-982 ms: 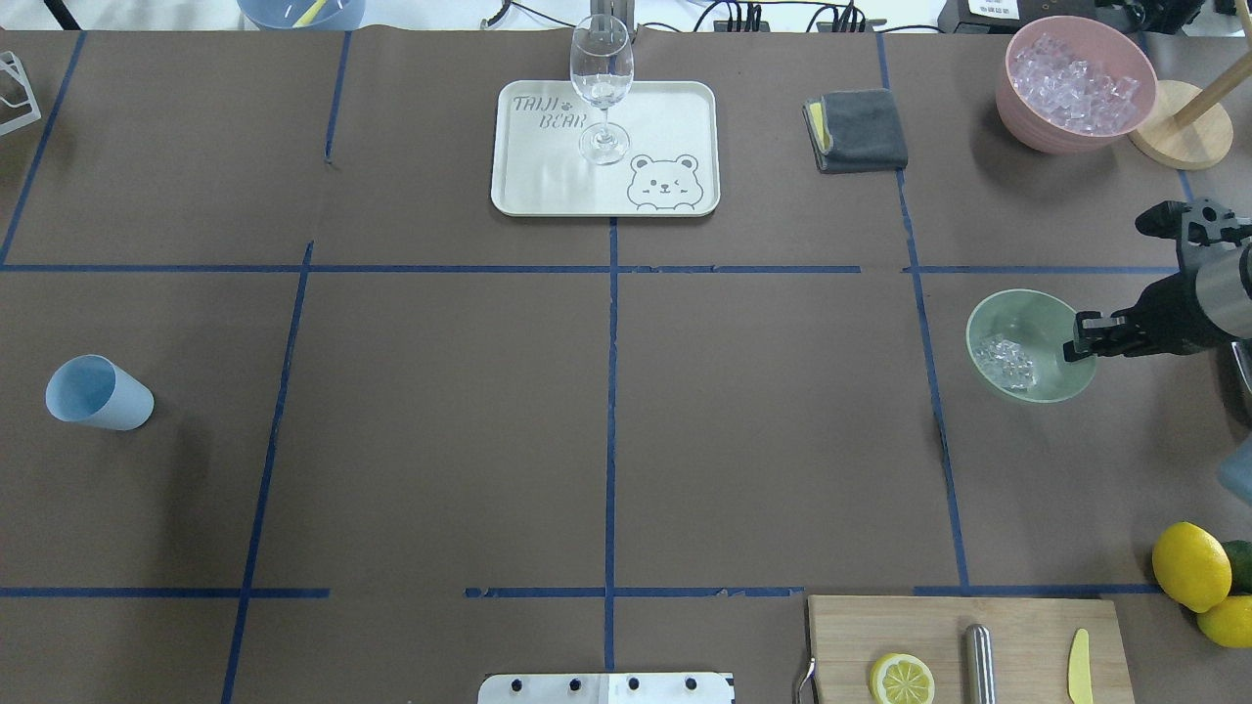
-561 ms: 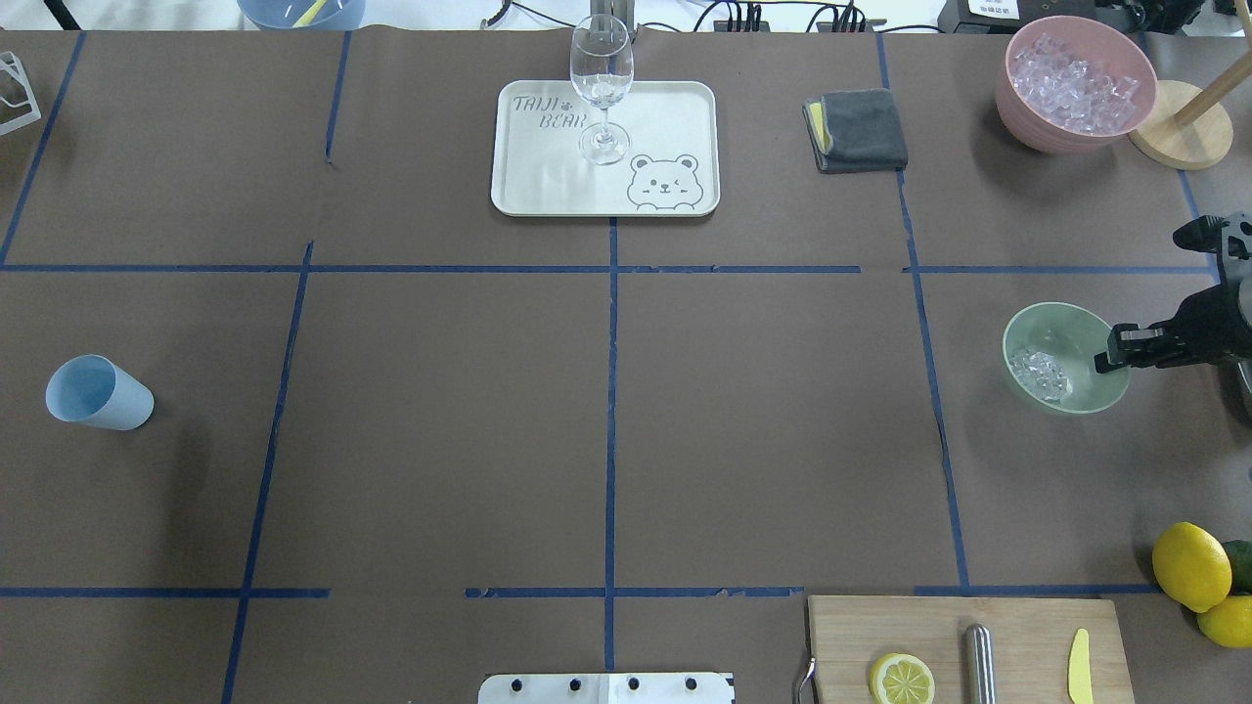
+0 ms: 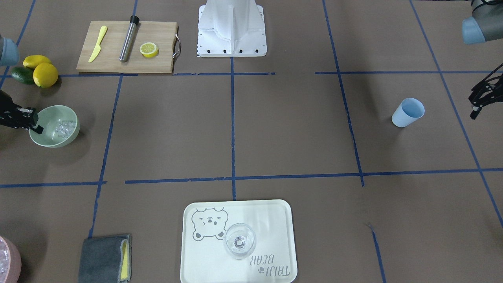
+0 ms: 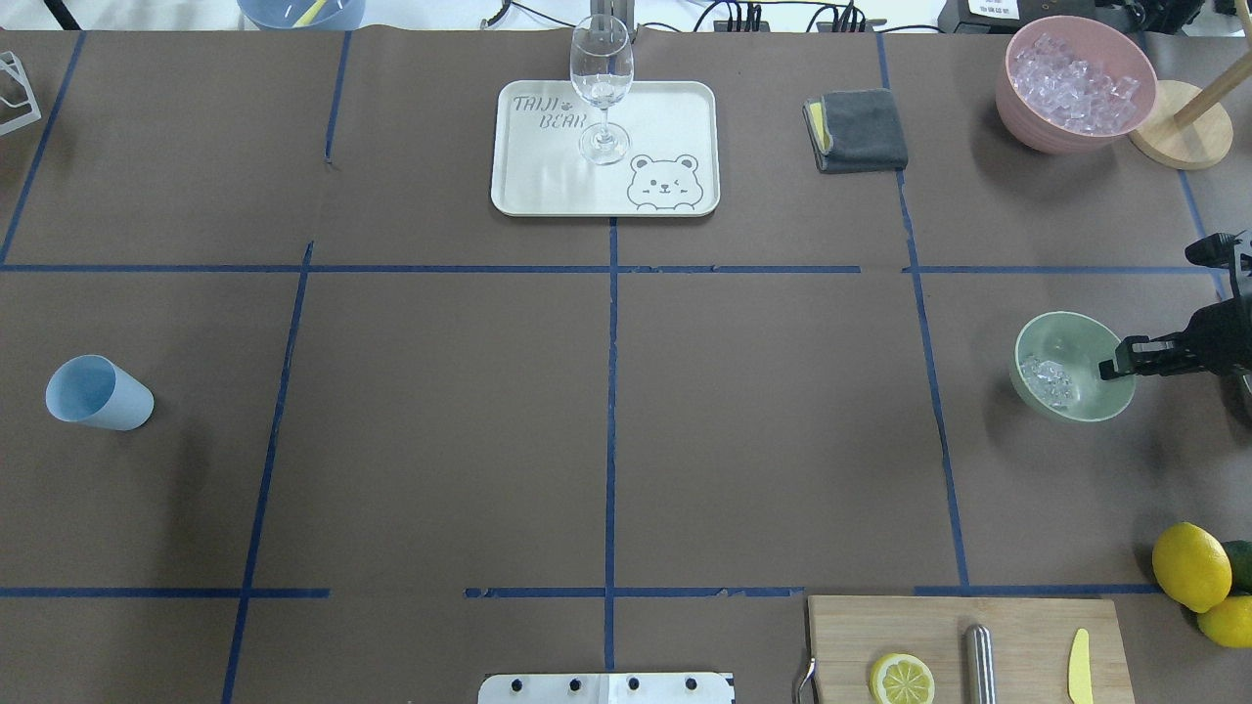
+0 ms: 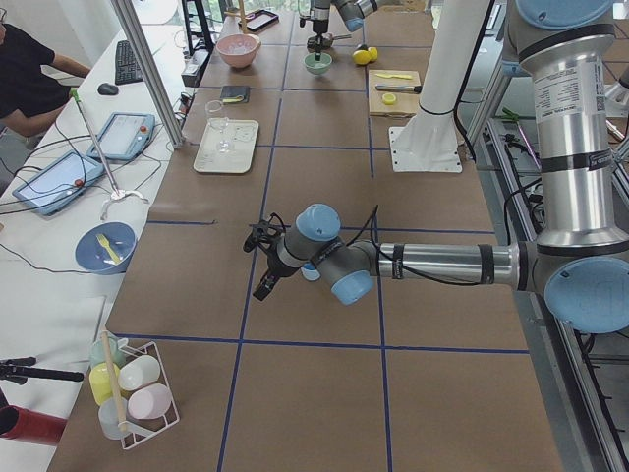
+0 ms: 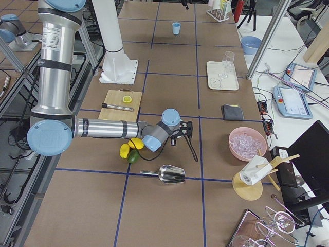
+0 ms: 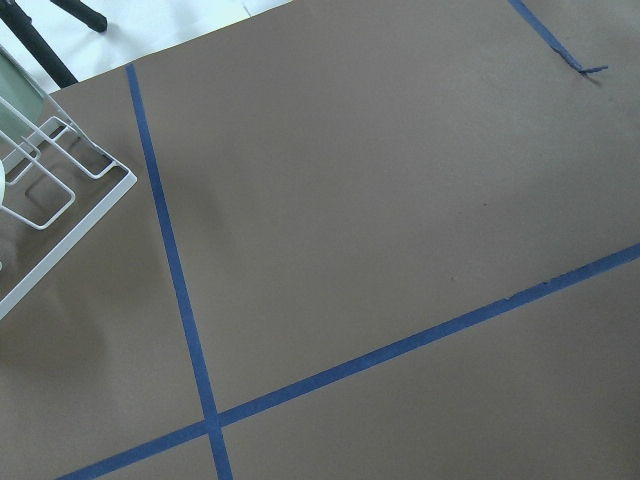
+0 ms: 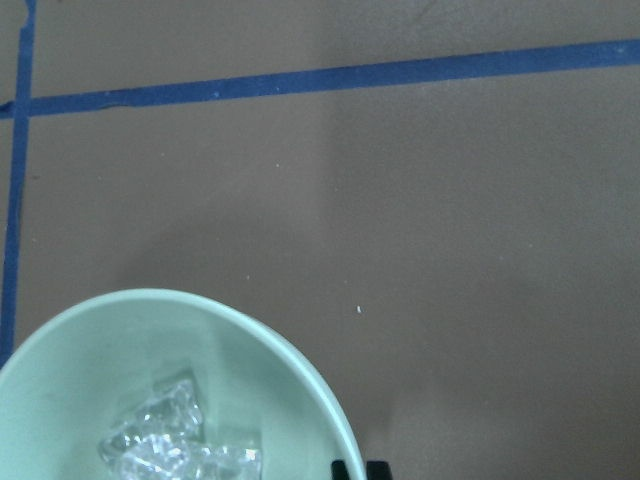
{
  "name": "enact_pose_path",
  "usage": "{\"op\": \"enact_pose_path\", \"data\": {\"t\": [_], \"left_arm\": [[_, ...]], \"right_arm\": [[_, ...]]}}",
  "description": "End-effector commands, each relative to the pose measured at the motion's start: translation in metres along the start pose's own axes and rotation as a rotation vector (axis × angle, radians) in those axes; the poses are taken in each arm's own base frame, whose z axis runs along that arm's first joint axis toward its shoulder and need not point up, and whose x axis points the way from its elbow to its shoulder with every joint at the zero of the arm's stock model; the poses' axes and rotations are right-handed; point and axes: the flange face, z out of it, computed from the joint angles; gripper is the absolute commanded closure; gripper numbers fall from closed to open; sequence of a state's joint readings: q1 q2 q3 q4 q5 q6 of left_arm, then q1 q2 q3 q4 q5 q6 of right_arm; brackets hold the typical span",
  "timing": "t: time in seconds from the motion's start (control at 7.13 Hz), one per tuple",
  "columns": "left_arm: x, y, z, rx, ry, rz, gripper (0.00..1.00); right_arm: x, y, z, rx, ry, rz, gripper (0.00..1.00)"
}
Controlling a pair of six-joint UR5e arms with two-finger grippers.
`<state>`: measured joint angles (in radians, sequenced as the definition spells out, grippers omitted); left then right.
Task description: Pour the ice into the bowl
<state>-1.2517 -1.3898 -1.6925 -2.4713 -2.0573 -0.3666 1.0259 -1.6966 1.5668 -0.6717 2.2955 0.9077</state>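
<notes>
Front view: right gripper (image 3: pixel 36 126) is narrow, pinched on the near rim of the green bowl (image 3: pixel 78 126) at the counter's (image 3: pixel 275 129) far left end, beside the lemons (image 3: pixel 41 70). A rim grip leaves the mouth unblocked, prob. why it's held there. The ice (image 3: pixel 65 127) is inside the bowl, bunched on the side away from the gripper. I'd guess the bowl is tipped a bit that way. Left gripper (image 3: pixel 476 108) hangs near the blue cup (image 3: pixel 408 113) without touching it. Can't tell if it's wide or closed from here.

Overhead: same picture, the fingers reach in from the arm's side and the ice sits across from them. The pink bowl (image 4: pixel 1017 108), full of ice, stands well apart at the back, so it looks like the supply.

Left side view: left arm lies low over the counter, cup mostly hidden behind it. Parked out of the way, I think.

Right side view: the bowl is hidden behind the right arm. A metal scoop (image 6: pixel 172 175) lies on the counter nearby.

Left wrist: only brown counter, blue tape and a wire rack (image 7: pixel 50 190) corner, nothing in reach.

Right wrist: rim and ice close up, two fingertips at the bottom edge right at the rim. Ice is in, so the pour looks done.
</notes>
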Motion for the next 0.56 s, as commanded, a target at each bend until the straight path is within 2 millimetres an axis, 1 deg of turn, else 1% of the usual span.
{"op": "enact_pose_path", "data": {"t": [0.0,0.42], "left_arm": [[0.000,0.001,0.000,0.000,0.000,0.000,0.00],[-0.001,0.000,-0.001,0.001,-0.003,-0.001,0.00]], "right_arm": [[-0.003,-0.001,0.000,0.001,-0.004,-0.003,1.00],[-0.009,0.006,0.010,-0.021,-0.003,-0.019,1.00]]}}
